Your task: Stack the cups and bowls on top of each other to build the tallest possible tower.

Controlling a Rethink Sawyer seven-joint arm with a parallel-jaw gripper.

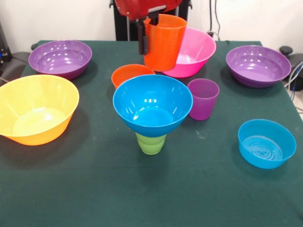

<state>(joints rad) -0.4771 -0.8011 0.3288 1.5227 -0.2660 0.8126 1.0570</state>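
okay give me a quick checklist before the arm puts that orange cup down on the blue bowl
1. Orange cup held by the pincer: ok, lifted clear of the table.
2. Medium blue bowl seated on the green cup: ok, it looks level and opens upward.
3. Blue bowl empty: ok, nothing inside it.
4. Cup lined up over the bowl: cannot tell, one view gives no depth.
5. Neighbours clear of the stack: not ok, the small orange bowl and purple cup look close behind it.
6. Cup upright: ok, with a slight tilt.
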